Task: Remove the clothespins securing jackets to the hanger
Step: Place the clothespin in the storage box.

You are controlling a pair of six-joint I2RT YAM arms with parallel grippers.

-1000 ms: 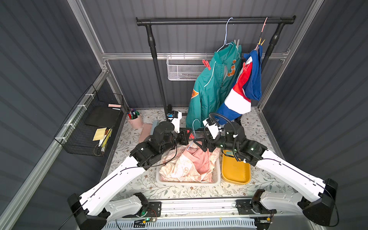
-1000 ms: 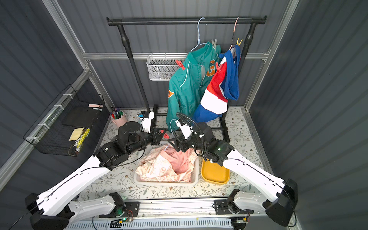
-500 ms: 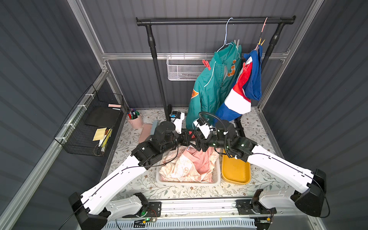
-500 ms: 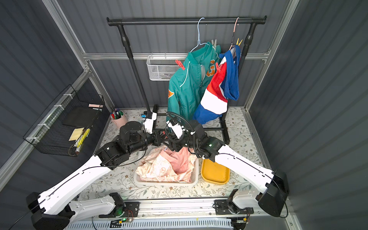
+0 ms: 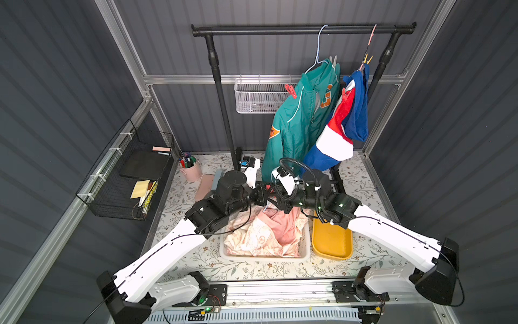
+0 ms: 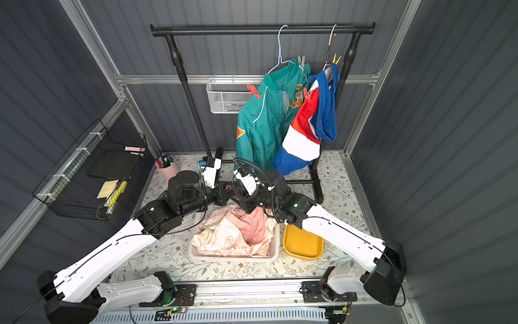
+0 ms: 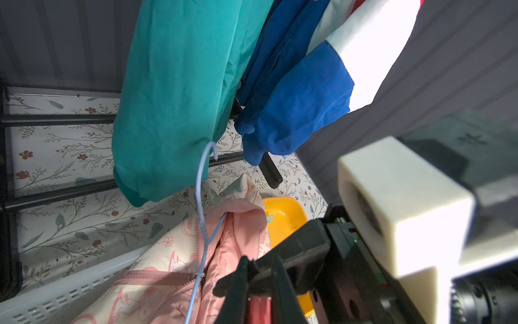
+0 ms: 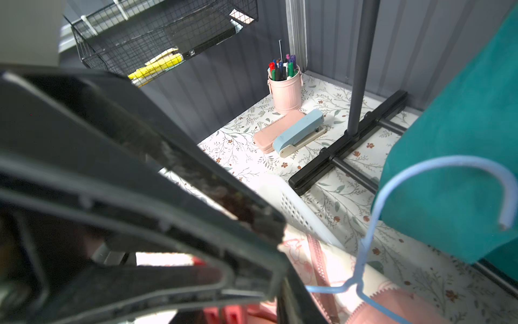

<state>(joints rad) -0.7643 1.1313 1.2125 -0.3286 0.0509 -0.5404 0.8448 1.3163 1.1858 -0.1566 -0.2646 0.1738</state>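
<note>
Above the white basket point(image 5: 307, 246) my two grippers meet tip to tip. My left gripper point(image 7: 259, 263) is shut on a red clothespin point(image 7: 259, 308). My right gripper point(image 5: 276, 200) reaches in from the other side. One black finger of it lies across the left fingertips, and its jaw gap is hidden. The cream-and-pink jacket point(image 5: 263, 232) lies in the basket with its blue hanger point(image 7: 200, 196). The teal jacket point(image 5: 297, 126) and the red-white-blue jacket point(image 5: 339, 131) hang on the rail point(image 5: 302, 29). They carry a red clothespin point(image 5: 290, 91), another red one point(image 5: 345, 96) and a yellow one point(image 5: 367, 59).
A yellow tray point(image 5: 332, 241) sits right of the basket. A pink pen cup point(image 5: 190, 168), a pink case and a blue stapler point(image 8: 298, 133) stand at the back left. The rack's black foot bars point(image 8: 347, 151) cross the table. A wire shelf point(image 5: 129, 179) hangs on the left wall.
My right arm has swung left to meet the left gripper, and its jaws have narrowed. The left gripper has kept its hold on the red clothespin and barely moved.
</note>
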